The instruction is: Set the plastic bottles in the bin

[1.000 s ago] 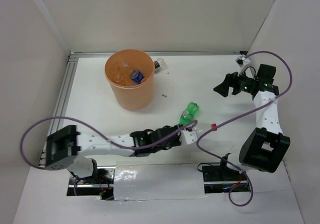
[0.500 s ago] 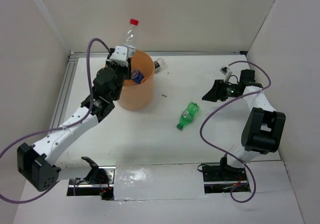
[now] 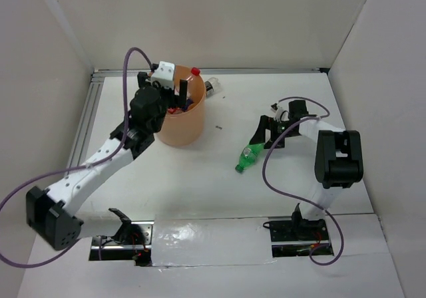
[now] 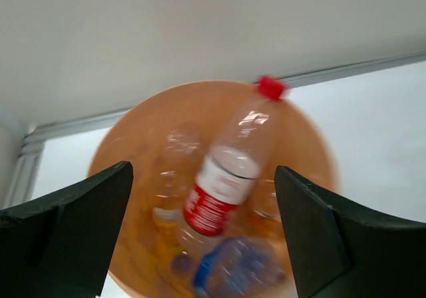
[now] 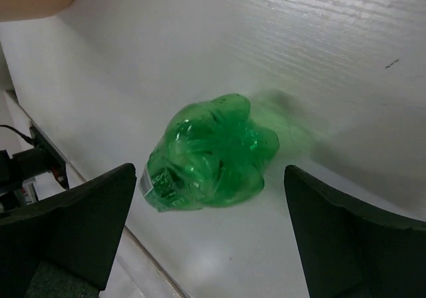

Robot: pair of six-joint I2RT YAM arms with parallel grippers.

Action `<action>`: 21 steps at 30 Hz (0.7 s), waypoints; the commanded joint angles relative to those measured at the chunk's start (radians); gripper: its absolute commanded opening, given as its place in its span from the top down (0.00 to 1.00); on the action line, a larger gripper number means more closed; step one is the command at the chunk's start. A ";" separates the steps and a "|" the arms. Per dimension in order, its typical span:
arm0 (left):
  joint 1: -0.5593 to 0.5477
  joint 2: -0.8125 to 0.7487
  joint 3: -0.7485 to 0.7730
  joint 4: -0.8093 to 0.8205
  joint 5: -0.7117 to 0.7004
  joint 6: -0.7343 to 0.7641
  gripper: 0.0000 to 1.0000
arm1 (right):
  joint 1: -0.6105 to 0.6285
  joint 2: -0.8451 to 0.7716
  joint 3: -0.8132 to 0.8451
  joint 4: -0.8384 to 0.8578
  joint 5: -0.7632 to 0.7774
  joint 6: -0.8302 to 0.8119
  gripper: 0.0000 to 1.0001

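The orange bin (image 3: 183, 128) stands at the back left, and my left gripper (image 3: 165, 90) hovers open over its mouth. A clear bottle with a red label (image 4: 223, 181) and red cap (image 3: 195, 71) is loose between the open fingers, tipped inside the bin (image 4: 136, 132). Under it lie other plastic bottles, one with a blue label (image 4: 233, 271). A crumpled green bottle (image 3: 249, 153) lies on the table mid-right. My right gripper (image 3: 268, 133) is open just behind it. In the right wrist view the green bottle (image 5: 210, 153) lies beyond the wide-spread fingers (image 5: 73, 225), untouched.
A small clear bottle (image 3: 213, 85) lies on the table behind the bin's right side. A metal rail (image 3: 86, 122) runs along the left table edge, and white walls close in on three sides. A small dark speck (image 3: 218, 127) sits right of the bin.
My left gripper carried the red-capped bottle up over the bin and has opened, so the bottle drops in. My right arm has swung left and down toward the green bottle.
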 commanded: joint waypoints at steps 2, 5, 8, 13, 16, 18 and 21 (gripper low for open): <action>-0.201 -0.238 -0.066 0.072 0.036 0.086 0.00 | 0.060 0.082 0.021 0.060 0.068 0.082 0.01; -0.306 -0.377 -0.215 0.026 0.033 0.008 0.00 | 0.070 0.148 0.059 0.051 0.056 0.084 0.08; -0.455 -0.483 -0.376 -0.019 -0.051 -0.123 0.00 | 0.080 0.179 0.097 0.002 0.002 0.031 0.50; -0.674 -0.575 -0.627 -0.066 -0.163 -0.357 0.00 | 0.090 0.179 0.393 -0.232 -0.122 -0.160 0.94; -0.734 -0.551 -0.686 -0.099 -0.199 -0.509 0.00 | 0.111 0.179 0.687 -0.327 -0.192 -0.295 0.95; -0.745 -0.526 -0.731 -0.087 -0.199 -0.602 0.00 | 0.129 0.179 0.836 -0.337 -0.223 -0.318 0.97; -0.745 -0.479 -0.769 -0.024 -0.199 -0.641 0.00 | 0.177 0.203 1.062 -0.228 -0.286 -0.277 0.97</action>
